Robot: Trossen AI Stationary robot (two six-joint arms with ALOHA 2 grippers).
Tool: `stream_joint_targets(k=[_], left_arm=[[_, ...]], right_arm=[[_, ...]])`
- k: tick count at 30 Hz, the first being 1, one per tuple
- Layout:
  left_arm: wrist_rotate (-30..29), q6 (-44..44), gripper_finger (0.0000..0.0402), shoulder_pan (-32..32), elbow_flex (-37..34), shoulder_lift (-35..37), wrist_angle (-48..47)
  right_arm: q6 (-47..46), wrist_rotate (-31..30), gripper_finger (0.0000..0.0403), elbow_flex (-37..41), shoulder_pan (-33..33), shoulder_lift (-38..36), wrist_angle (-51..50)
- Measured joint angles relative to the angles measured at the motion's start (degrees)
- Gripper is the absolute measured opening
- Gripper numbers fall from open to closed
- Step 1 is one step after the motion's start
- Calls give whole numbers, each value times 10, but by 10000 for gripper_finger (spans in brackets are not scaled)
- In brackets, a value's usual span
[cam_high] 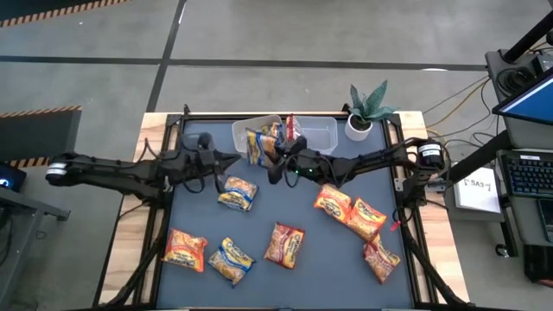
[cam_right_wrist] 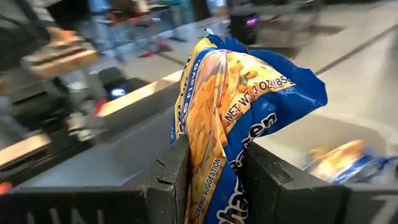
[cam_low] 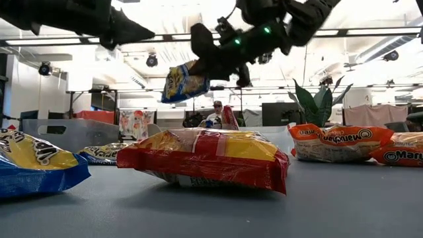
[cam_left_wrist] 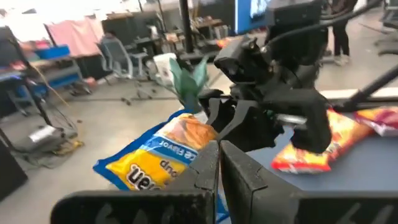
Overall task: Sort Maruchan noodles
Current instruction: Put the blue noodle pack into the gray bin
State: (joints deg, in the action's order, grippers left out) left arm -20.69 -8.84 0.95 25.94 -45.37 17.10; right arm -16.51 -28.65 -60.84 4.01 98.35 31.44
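right gripper (cam_right_wrist: 214,177) | pinches crinkly yellow-blue noodle packet (cam_right_wrist: 239,106) | above clear tub (cam_high: 320,134)

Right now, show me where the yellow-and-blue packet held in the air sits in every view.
High view: packet at the clear tub, top centre.
Low view: hanging above the table, upper centre-left.
Left wrist view: centre-left.
Right wrist view: centre, in the right pincer.
Shared landmark: potted plant.

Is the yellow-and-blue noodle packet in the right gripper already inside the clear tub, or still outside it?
Outside: the right gripper holds the yellow-and-blue packet in the air, well above the table, its fingers pinching it.
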Motion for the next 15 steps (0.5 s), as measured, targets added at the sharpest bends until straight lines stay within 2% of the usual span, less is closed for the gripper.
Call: stream_joint_targets(k=[3,5,10,15], left_arm=[[-25,-7,0,0,0,26,0],[-43,-9,0,0,-1,42,0],[-57,-12,0,0,-3,68,-6],[-57,-12,0,0,-4,86,-15]], right_arm=[[15,-69,102,-43,1,0,-57],[24,-91,102,-65,2,0,-75],[32,-112,102,-99,7,17,-72],[37,-119,102,-139,16,63,-68]])
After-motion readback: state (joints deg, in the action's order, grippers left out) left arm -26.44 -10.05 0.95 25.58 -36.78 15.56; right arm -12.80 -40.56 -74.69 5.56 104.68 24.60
